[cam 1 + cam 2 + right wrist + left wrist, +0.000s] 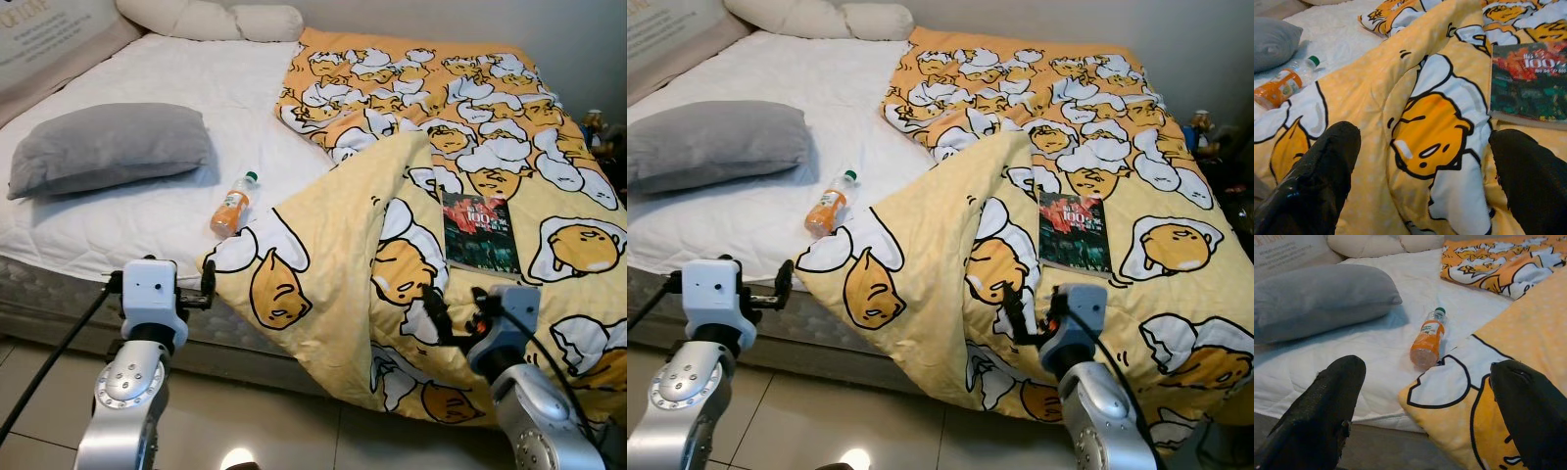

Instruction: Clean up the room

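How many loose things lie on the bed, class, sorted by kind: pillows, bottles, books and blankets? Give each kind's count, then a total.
Pillows: 3, the grey pillow and two cream pillows at the head of the bed
Bottles: 1, the orange bottle
Books: 1, the dark book
Blankets: 1, the yellow blanket
Total: 6

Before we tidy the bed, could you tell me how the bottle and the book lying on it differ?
The bottle is orange, rounded and lies on its side on the bare white mattress; the book is dark, flat and rests on the yellow blanket. The bottle lies nearer the left gripper, the book nearer the right gripper. Neither is held.
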You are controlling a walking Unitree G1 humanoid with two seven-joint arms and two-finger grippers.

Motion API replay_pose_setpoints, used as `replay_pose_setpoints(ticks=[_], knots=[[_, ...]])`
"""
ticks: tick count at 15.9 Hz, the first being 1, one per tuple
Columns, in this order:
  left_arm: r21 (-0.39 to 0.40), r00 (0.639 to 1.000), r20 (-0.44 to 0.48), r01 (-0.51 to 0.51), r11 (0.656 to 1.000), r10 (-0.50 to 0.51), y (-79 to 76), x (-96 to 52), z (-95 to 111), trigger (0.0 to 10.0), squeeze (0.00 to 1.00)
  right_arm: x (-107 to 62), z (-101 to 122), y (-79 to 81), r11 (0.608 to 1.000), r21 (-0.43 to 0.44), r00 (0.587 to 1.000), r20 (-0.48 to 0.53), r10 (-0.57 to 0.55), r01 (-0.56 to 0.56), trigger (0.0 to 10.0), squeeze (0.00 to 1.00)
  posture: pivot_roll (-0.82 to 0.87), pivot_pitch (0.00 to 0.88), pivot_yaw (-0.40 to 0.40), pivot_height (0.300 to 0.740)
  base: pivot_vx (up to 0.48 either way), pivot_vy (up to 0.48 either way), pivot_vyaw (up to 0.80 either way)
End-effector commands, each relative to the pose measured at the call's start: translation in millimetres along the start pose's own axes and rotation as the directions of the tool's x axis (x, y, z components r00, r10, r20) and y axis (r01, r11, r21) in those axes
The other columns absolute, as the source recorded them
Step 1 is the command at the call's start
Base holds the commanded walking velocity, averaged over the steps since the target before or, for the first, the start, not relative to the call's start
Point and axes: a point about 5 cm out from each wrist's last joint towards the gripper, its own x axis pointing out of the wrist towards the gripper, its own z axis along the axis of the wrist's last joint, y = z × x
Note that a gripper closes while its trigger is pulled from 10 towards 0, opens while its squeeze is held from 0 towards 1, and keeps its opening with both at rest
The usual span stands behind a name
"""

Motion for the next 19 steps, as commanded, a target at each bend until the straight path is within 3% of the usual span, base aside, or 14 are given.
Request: replay_pose_setpoints(ticks=[1, 5, 7, 8, 9, 10, 11, 12, 13, 14, 15, 16, 18, 19], knots=[[-0.009, 0.999, 0.002, 0.036, 0.999, -0.036, -0.5, -1.7, 4.3, 10.0, 1.00, 0.5, 2.8, 1.2, 1.000, -0.005, 1.000, 0.028, 0.011, -0.011, 10.0, 1.00, -0.03, 0.038, 0.020, 0.740, 0.000, 0.000, 0.00], [-0.049, 0.998, 0.027, 0.062, 0.997, -0.060, -5.8, 1.8, 14.8, 10.0, 1.00, 3.6, -0.6, 2.3, 1.000, 0.001, 1.000, 0.020, 0.015, -0.015, 10.0, 1.00, -0.03, 0.030, 0.025, 0.740, 0.000, 0.000, 0.00], [-0.065, 0.988, 0.058, 0.144, 0.987, -0.140, -12.2, 1.3, 22.9, 10.0, 1.00, 3.7, 1.1, -2.9, 0.999, -0.034, 0.999, 0.024, -0.042, 0.042, 10.0, 1.00, -0.03, 0.020, 0.021, 0.740, 0.000, 0.000, 0.00], [-0.033, 0.990, 0.083, 0.116, 0.993, -0.113, -11.3, 1.9, 26.2, 10.0, 1.00, 4.9, 3.9, -7.6, 0.993, -0.057, 0.993, 0.060, -0.104, 0.107, 10.0, 1.00, -0.02, 0.006, 0.018, 0.740, 0.000, 0.000, 0.00], [-0.014, 0.997, 0.046, 0.069, 0.997, -0.069, -8.8, 2.3, 22.8, 10.0, 1.00, 5.3, 2.8, -8.2, 0.992, -0.027, 0.991, 0.050, -0.123, 0.125, 10.0, 1.00, -0.02, 0.002, 0.016, 0.740, 0.000, 0.000, 0.00], [-0.031, 0.994, 0.040, 0.101, 0.994, -0.099, -10.8, 0.3, 20.6, 10.0, 1.00, 6.5, 2.2, -6.4, 0.994, 0.011, 0.993, 0.051, -0.110, 0.109, 10.0, 0.76, -0.02, 0.000, 0.014, 0.740, 0.000, 0.000, 0.00], [-0.042, 0.992, 0.042, 0.118, 0.992, -0.116, -11.8, -1.8, 19.9, 10.0, 0.99, 6.1, 5.2, -6.4, 0.992, -0.025, 0.989, 0.088, -0.118, 0.120, 10.0, 0.77, -0.02, 0.000, 0.016, 0.740, 0.000, 0.000, 0.00], [-0.018, 0.995, 0.041, 0.095, 0.995, -0.094, -10.6, -1.3, 19.6, 10.0, 0.95, 6.2, 7.7, -1.1, 0.996, -0.007, 0.990, 0.108, -0.089, 0.090, 10.0, 1.00, -0.02, 0.000, 0.018, 0.740, 0.000, 0.000, 0.00], [0.008, 0.996, 0.051, 0.066, 0.998, -0.066, -9.2, -0.5, 20.1, 10.0, 0.95, 6.5, 11.2, 6.7, 0.999, 0.002, 0.992, 0.119, -0.041, 0.041, 10.0, 1.00, -0.02, 0.000, 0.019, 0.740, 0.000, 0.000, 0.00], [0.010, 0.997, 0.053, 0.062, 0.998, -0.062, -9.5, -0.2, 20.0, 10.0, 0.83, 7.0, 13.4, 9.0, 0.998, -0.017, 0.991, 0.119, -0.059, 0.061, 10.0, 1.00, -0.02, 0.000, 0.019, 0.740, 0.000, 0.000, 0.00], [0.010, 0.997, 0.050, 0.064, 0.998, -0.064, -9.8, 0.0, 19.7, 10.0, 0.34, 8.0, 13.0, 10.8, 0.997, 0.010, 0.992, 0.107, -0.072, 0.071, 10.0, 1.00, -0.02, 0.000, 0.019, 0.740, 0.000, 0.000, 0.00], [0.012, 0.997, 0.050, 0.062, 0.998, -0.062, -9.6, 0.5, 20.0, 10.0, 0.00, 8.8, 13.6, 12.4, 0.998, 0.022, 0.992, 0.115, -0.059, 0.057, 10.0, 1.00, -0.02, 0.000, 0.018, 0.740, 0.000, 0.255, 0.00], [0.017, 0.997, 0.053, 0.058, 0.998, -0.059, -9.5, 3.2, 22.2, 10.0, 0.00, 10.5, 18.3, 13.0, 0.997, -0.034, 0.987, 0.149, -0.059, 0.065, 10.0, 1.00, -0.03, 0.000, 0.019, 0.740, 0.000, 0.302, 0.00], [0.022, 0.997, 0.054, 0.053, 0.998, -0.054, -10.3, 4.8, 22.8, 10.0, 0.00, 12.9, 18.8, 16.6, 0.999, 0.013, 0.990, 0.132, -0.045, 0.044, 10.0, 1.00, -0.02, 0.000, 0.016, 0.740, 0.000, 0.416, 0.00]])
